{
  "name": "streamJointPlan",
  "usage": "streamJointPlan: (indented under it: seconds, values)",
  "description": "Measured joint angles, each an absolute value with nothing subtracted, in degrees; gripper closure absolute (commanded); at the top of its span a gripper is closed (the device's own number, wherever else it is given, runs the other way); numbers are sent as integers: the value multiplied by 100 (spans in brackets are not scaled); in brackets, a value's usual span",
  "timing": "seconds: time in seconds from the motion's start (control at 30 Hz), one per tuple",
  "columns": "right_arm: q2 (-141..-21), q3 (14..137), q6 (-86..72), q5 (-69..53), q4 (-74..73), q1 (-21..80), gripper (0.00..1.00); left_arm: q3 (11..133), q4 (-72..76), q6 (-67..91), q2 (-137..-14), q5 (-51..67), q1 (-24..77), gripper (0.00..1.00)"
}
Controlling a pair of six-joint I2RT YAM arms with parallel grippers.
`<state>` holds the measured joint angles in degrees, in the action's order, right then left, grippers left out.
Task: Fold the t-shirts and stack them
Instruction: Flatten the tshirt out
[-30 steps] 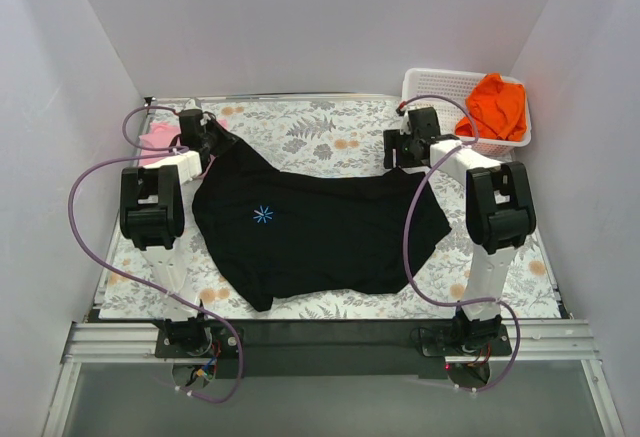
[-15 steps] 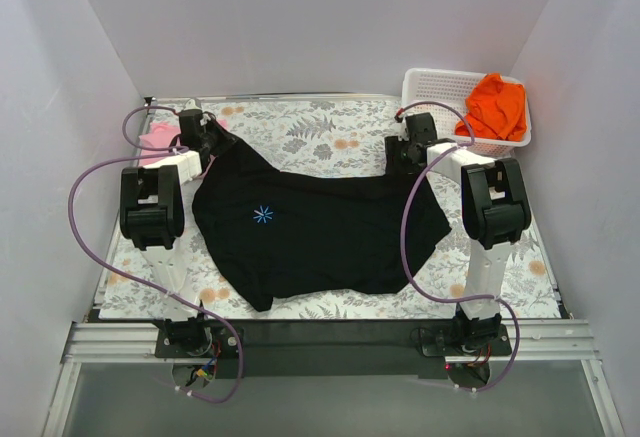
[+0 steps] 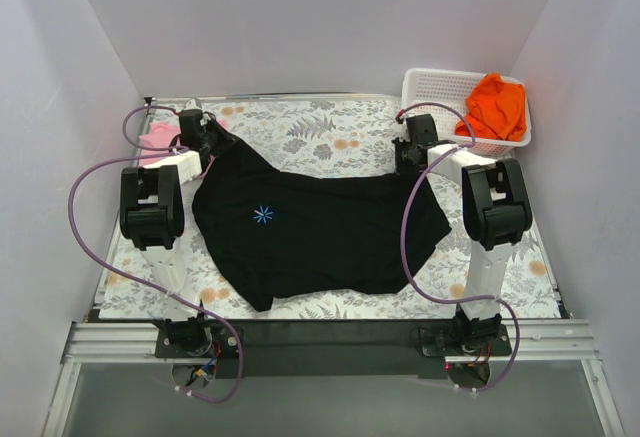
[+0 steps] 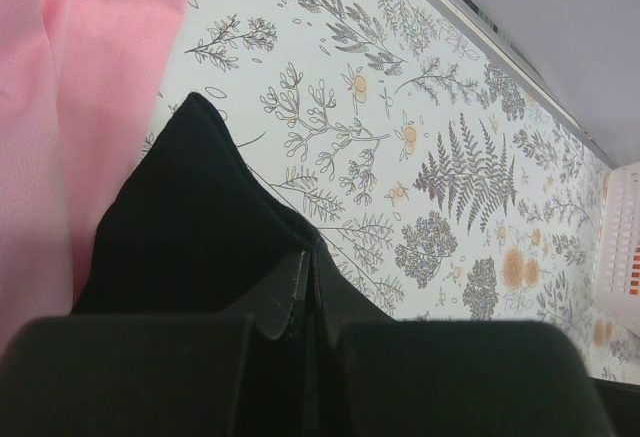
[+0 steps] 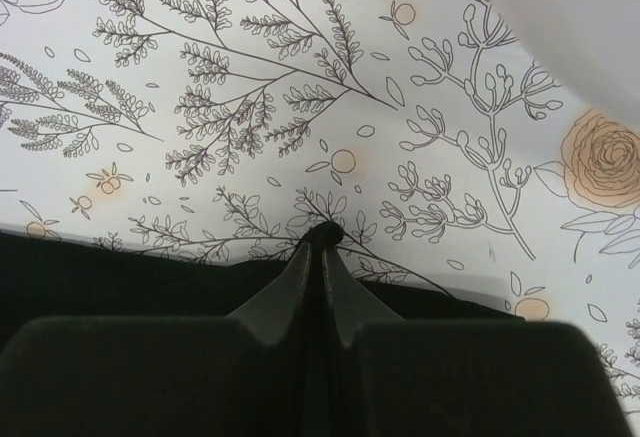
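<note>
A large black t-shirt (image 3: 320,232) with a small blue starburst mark lies spread across the flowered table. My left gripper (image 3: 213,141) is shut on its far left corner, and a peak of black cloth (image 4: 190,207) juts past the closed fingers (image 4: 290,292). My right gripper (image 3: 408,155) is shut on the shirt's far right edge; a small nub of black cloth (image 5: 325,234) pokes out at the fingertips. A pink t-shirt (image 3: 157,140) lies at the far left, next to the left gripper (image 4: 307,257). An orange t-shirt (image 3: 497,105) is draped in the basket.
A white mesh basket (image 3: 440,87) stands at the far right corner; its edge (image 4: 620,237) shows in the left wrist view. White walls close in the table on three sides. Flowered tabletop (image 5: 250,87) lies beyond the right gripper (image 5: 323,247).
My right gripper has moved a little down onto the black t-shirt's far edge and has shut on it. The left arm and the shirts have not moved.
</note>
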<state>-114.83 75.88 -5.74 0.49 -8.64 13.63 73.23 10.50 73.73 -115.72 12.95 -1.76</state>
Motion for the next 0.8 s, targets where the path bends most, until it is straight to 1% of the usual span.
streamJointPlan:
  seconds: [0.23,0.37,0.8]
  values:
    - [-11061,7566,-569,187,-1002,1363,99,7323,1031,7376,-11572,1293,-176,100]
    - [-10890,7852,-561,327,-1033,1361,99,7325,1031,7382,-11572,1293,-178,100]
    - [-11111,8833,-582,884,-1015,1330,99,7557,1031,7601,-11581,1299,-305,100]
